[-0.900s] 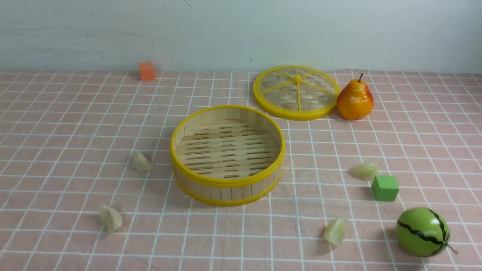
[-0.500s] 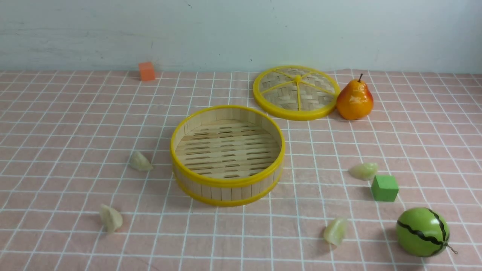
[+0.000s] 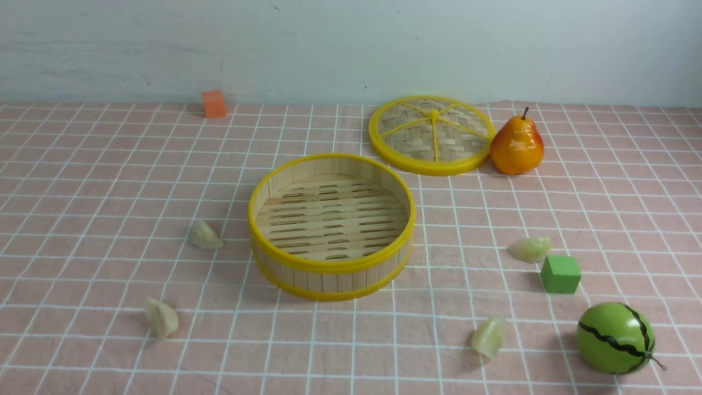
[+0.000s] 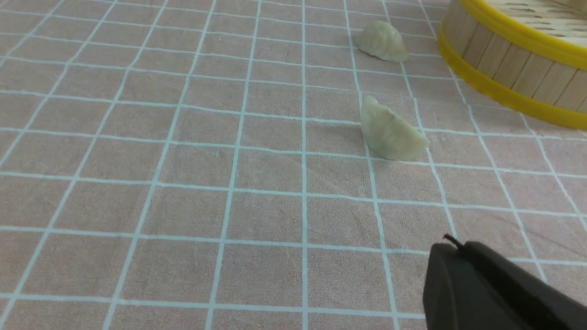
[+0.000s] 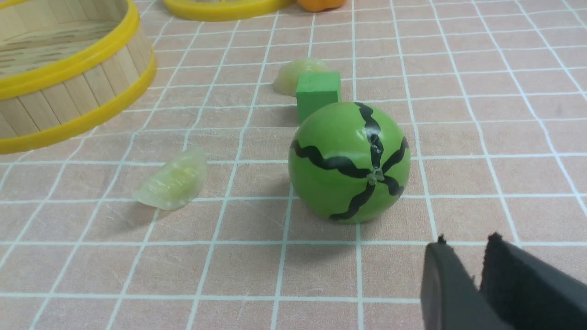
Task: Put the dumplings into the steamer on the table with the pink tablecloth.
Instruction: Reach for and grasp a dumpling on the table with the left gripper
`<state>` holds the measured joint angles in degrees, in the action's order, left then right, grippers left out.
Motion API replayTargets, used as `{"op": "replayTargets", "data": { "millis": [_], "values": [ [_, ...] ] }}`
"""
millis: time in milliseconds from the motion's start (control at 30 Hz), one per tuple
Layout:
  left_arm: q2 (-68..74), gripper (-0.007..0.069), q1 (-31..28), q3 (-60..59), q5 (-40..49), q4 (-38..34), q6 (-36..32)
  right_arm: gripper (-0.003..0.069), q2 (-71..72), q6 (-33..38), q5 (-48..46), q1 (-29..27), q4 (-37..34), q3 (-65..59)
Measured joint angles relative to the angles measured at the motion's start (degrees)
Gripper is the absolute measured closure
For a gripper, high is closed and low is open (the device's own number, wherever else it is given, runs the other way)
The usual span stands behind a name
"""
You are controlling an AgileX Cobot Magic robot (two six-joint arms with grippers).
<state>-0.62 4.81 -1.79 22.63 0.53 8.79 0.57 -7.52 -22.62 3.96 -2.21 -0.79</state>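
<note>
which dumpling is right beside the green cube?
The far right dumpling, just behind the green cube; the other three sit nowhere near it.

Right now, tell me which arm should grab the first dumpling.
Probably left. The left end effector, though shut, faces a dumpling on bare tablecloth with nothing crowding it. On the right, the watermelon sits beside one dumpling and the green cube crowds another dumpling.

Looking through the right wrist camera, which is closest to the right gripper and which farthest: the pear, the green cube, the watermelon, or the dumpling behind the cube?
Starting from the right gripper:
1. watermelon, directly ahead of it, nearest.
2. green cube, just behind the watermelon.
3. dumpling, tucked behind the green cube.
4. pear, far back beside the lid.
</note>
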Motion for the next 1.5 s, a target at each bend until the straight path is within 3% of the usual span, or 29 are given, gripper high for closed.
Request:
{"op": "replayTargets", "data": {
  "millis": [267,600,733,867,933,1000,1100,1167,1233,1333,1433,1500],
  "values": [
    [0.0,0.0627,0.0,0.0,0.0,0.07,0.06,0.0519,0.0,0.0,0.05,0.0,1.16,0.0],
    [0.0,0.0621,0.0,0.0,-11.37,0.54,0.07,0.0508,0.0,0.12,1.99,0.0,14.29,-0.27],
    [0.0,0.0617,0.0,0.0,-25.09,0.6,0.07,0.0503,0.0,-0.76,15.47,0.0,15.49,-0.7],
    [0.0,0.0617,0.0,0.0,-36.78,0.64,0.19,0.0501,0.0,-6.08,36.33,0.0,16.14,-0.7],
    [0.0,0.0616,0.0,0.0,-40.62,0.64,1.09,0.0501,0.0,-7.59,40.7,0.0,16.31,-0.7],
    [0.0,0.0613,0.0,0.0,-47.15,0.49,4.9,0.0501,0.0,-11.02,46.94,0.0,16.49,-0.7],
    [0.0,0.061,0.0,0.19,-52.4,0.15,14.45,0.0499,0.0,-12.86,48.92,0.0,16.49,-0.7],
    [0.38,0.061,0.0,3.15,-50.59,0.35,21.29,0.0499,-1.02,-13.16,48.77,0.0,16.49,0.15],
    [2.88,0.061,0.0,8.11,-47.5,1.77,23.97,0.0511,-3.52,-13.21,48.4,0.0,16.49,2.76],
    [9.25,0.061,0.0,16.03,-42.95,5.44,23.82,0.0557,-8.74,-13.15,46.76,0.0,16.49,7.33],
    [20.43,0.0608,0.0,22.16,-40.03,9.61,21.7,0.0655,-19.2,-13.15,39.69,0.0,16.42,12.64],
    [25.83,0.0608,0.0,23.81,-40.08,10.04,21.5,0.0671,-22.63,-13.15,36.55,0.0,16.65,13.98]
  ]
}}
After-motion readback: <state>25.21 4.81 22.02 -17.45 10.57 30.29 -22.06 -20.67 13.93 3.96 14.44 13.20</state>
